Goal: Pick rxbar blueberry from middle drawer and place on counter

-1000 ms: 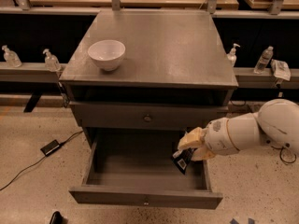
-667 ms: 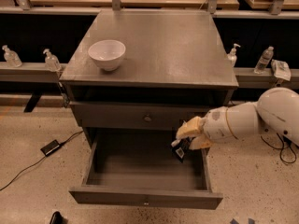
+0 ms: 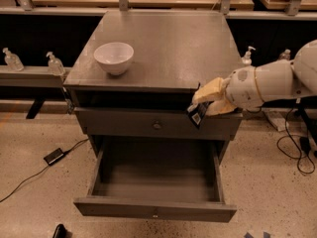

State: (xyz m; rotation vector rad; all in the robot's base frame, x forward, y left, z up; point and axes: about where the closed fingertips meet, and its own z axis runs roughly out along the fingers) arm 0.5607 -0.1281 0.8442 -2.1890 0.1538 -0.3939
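Note:
My gripper (image 3: 208, 100) reaches in from the right with tan fingers (image 3: 212, 89) shut on the rxbar blueberry (image 3: 198, 114), a dark wrapper with a white label patch. It hangs down in front of the cabinet's right front corner, just below the edge of the grey counter (image 3: 173, 48) and well above the drawer. The middle drawer (image 3: 156, 180) is pulled out and open below, its inside bare.
A white bowl (image 3: 114, 57) stands on the counter's left front. A closed drawer front with a dark round knob (image 3: 157, 125) lies just under the counter. Small bottles (image 3: 54, 63) stand on side ledges. A cable and adapter (image 3: 53, 156) lie on the floor at left.
My gripper has risen with the bar, from inside the open drawer's right side up to the counter's front edge.

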